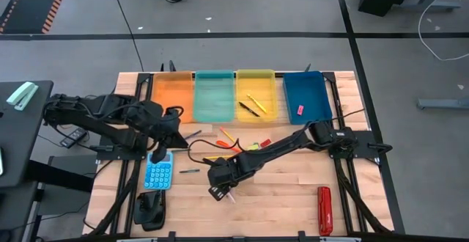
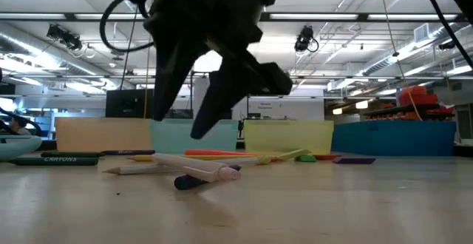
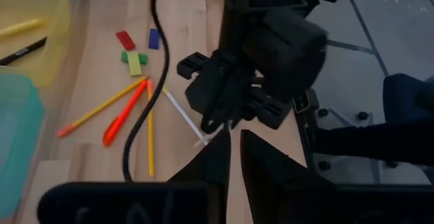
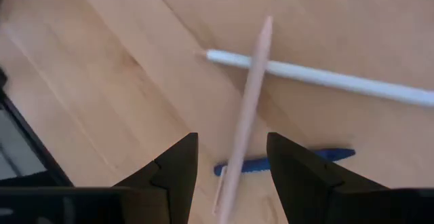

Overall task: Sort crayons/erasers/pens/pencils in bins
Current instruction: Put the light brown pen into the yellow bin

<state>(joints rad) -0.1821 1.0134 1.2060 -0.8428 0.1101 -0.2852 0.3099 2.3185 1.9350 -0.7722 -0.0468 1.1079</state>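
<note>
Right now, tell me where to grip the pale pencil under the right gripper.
Grip the pale pencil mid-shaft, on the free stretch between the white pencil and the blue stick it crosses. Come straight down: the right gripper hangs above it, open fingers straddling the shaft.

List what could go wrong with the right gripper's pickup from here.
The right gripper hangs open over a pale pencil that lies crossed over a white stick, with a blue piece beside it. Closing may catch two items or flick one away. The left gripper waits nearby above the calculator, so the arms might crowd.
</note>
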